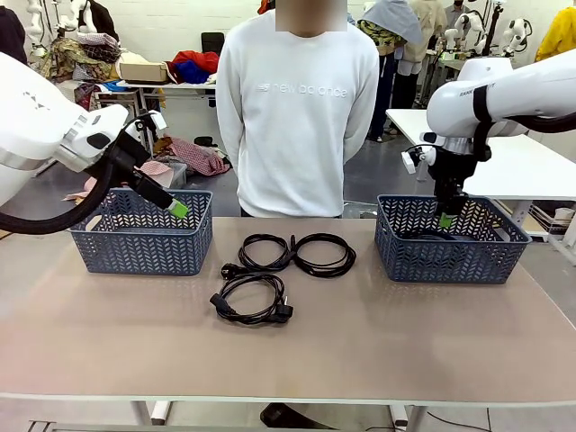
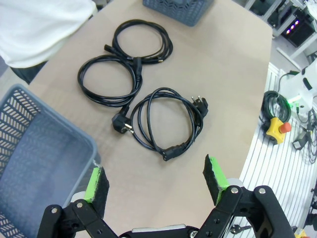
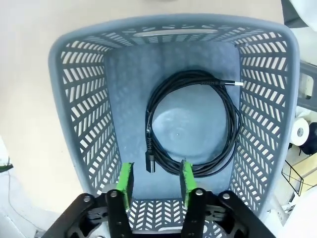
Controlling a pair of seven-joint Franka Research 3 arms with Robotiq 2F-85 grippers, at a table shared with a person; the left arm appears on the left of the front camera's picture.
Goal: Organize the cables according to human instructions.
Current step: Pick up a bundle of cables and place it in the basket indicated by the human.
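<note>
Three coiled black cables lie on the table's middle: two side by side point(image 1: 265, 252) point(image 1: 324, 255) and one nearer to me point(image 1: 252, 300). The left wrist view shows the same three cables point(image 2: 143, 42) point(image 2: 109, 79) point(image 2: 166, 121). Another cable point(image 3: 190, 124) lies flat on the floor of the right basket point(image 3: 79, 129) point(image 1: 450, 256). My right gripper point(image 3: 156, 182) point(image 1: 445, 219) hangs over that basket, open, with nothing between its fingers. My left gripper point(image 2: 154, 181) point(image 1: 175, 209) is open and holds nothing, by the right rim of the left basket point(image 1: 139, 243) point(image 2: 39, 158).
A person in a white sweatshirt point(image 1: 297, 108) stands at the far side of the table, hands out of sight behind the back. The tabletop nearest me is bare. A white table point(image 1: 531, 166) stands at the back right.
</note>
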